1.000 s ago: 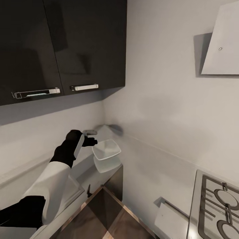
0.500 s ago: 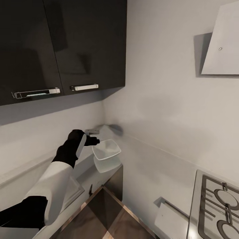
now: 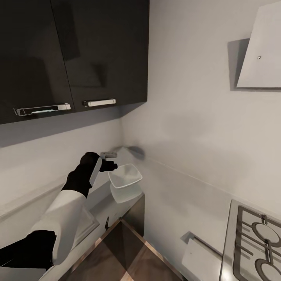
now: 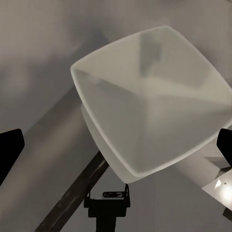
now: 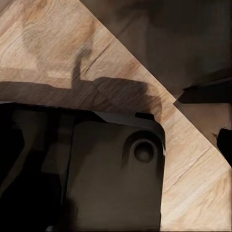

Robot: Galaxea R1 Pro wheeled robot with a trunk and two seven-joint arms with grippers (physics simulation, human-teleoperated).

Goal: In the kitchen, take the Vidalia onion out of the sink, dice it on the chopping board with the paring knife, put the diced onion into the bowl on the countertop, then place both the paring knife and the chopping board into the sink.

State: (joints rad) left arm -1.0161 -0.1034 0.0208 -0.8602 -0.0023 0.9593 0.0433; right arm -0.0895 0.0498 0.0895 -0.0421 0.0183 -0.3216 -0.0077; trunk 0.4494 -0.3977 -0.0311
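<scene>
One white shallow square bowl [image 3: 125, 176] is seen on the glossy grey counter [image 3: 117, 208], empty in the left wrist view. Left tool [image 3: 110, 166] is held just beside it; finger gap cannot be told. Dicing and transfer are judged outstanding.

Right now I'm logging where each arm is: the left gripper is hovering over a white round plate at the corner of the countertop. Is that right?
Not quite. The dish is not a round plate but the bowl, white and square with rounded corners, as the left wrist view shows. The rest holds: the left gripper hovers by it at the corner of the countertop.
</scene>
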